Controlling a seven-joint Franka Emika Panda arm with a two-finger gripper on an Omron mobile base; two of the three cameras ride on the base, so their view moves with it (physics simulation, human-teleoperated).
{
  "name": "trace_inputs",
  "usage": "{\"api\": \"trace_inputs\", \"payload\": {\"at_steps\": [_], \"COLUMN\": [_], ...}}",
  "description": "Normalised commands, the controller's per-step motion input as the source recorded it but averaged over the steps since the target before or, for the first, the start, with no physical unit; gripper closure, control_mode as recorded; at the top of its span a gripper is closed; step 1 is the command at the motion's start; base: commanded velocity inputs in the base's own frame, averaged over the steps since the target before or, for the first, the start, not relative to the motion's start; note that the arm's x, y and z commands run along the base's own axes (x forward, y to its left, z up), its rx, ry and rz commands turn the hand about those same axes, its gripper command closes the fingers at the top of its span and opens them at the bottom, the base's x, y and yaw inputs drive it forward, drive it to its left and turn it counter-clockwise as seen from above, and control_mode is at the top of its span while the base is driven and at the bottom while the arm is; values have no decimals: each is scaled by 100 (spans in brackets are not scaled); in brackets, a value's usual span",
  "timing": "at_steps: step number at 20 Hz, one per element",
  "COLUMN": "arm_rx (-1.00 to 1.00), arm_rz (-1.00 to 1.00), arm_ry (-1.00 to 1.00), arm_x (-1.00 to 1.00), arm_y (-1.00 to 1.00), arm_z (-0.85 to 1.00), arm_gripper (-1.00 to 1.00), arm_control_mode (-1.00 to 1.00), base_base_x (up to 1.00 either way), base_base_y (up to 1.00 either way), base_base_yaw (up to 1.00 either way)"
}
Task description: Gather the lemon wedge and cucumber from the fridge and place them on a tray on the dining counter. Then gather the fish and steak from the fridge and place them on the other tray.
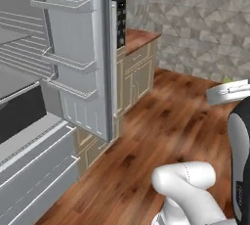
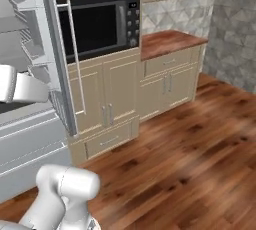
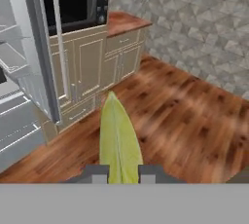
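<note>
My gripper is shut on the lemon wedge, a pale yellow-green pointed piece that rises between the two fingertips in the hand view. In the left base view the hand hangs at the right edge over the floor, with a speck of the yellow wedge at its top. The fridge stands at the left with its right door swung open, bare door shelves showing and its drawers below. The same door is ahead and to the left of the gripper. Cucumber, fish, steak, both trays and the dining counter are out of view.
Beside the fridge is a built-in black microwave over beige cabinets. A short wood-topped counter runs to a grey stone wall. Open wooden floor stretches to the right.
</note>
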Motion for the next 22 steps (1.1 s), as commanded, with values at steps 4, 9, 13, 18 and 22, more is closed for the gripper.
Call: {"api": "trace_inputs", "payload": {"at_steps": [4,9,13,18,22], "arm_rx": [0,0,0,0,0], "arm_rz": [0,0,0,0,0], "arm_ry": [0,0,0,0,0], "arm_x": [0,0,0,0,0], "arm_y": [0,0,0,0,0], "arm_z": [0,0,0,0,0], "arm_gripper": [100,100,100,100,100], "arm_control_mode": [100,100,100,100,100], "base_base_x": [1,21,42,47,63], "base_base_y": [-55,-35,-2,0,0], "base_base_yaw": [-48,-47,-47,-47,-48]}}
